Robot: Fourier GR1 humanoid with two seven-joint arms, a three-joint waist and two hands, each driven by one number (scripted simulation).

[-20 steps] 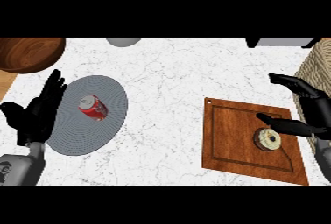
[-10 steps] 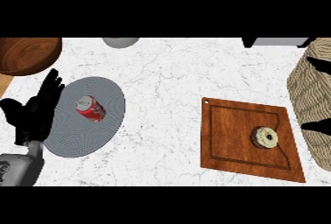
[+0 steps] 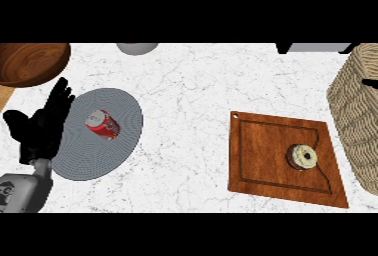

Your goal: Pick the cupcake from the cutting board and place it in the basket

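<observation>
Now, cupcake [image 3: 303, 156] sits on cutting board [image 3: 262, 160], beside basket [image 3: 358, 105]. Likely light, soft-topped: you'd pinch its sides low. Left hand [image 3: 40, 131] rests open, fingers straight; right hand mostly out of view.

Place: a kitchen
Bench [image 3: 192, 90]: white marble-patterned top
Cutting board [image 3: 266, 165]: brown wood, with a cupcake [image 3: 302, 156] on it
Plate [image 3: 125, 130]: grey, carrying a red can [image 3: 102, 124]
Wooden bowl [image 3: 29, 62]: at the far left corner
Basket [image 3: 358, 110]: woven, at the right edge
</observation>
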